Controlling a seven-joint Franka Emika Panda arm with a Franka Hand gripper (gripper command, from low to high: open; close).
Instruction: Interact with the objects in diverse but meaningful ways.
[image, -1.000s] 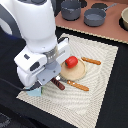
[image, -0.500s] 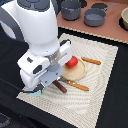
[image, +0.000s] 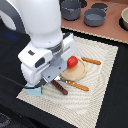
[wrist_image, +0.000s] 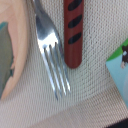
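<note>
A round red tomato (image: 72, 62) sits on a round wooden plate (image: 79, 74) on the beige mat. A dark brown sausage (image: 60, 88) lies on the mat beside the plate, and the wrist view shows it close up (wrist_image: 73, 35) next to a metal fork (wrist_image: 50, 47). A light blue cup (image: 34, 91) stands by the mat's near corner and shows at the wrist view's edge (wrist_image: 120, 70). My gripper (image: 48, 82) hangs low over the sausage's far end. One of its fingers is visible. The white elongated piece is out of view.
Two grey pots (image: 71, 9) (image: 95, 17) stand on the wooden surface at the back. Orange-handled cutlery lies on the mat: one piece (image: 91, 60) beyond the plate, one (image: 77, 85) in front of it. Dark tabletop surrounds the mat (image: 100, 100).
The arm has shifted slightly toward the plate and stays low over the mat. The sausage has slid slightly toward the front right; the tomato, cup and cutlery have not moved.
</note>
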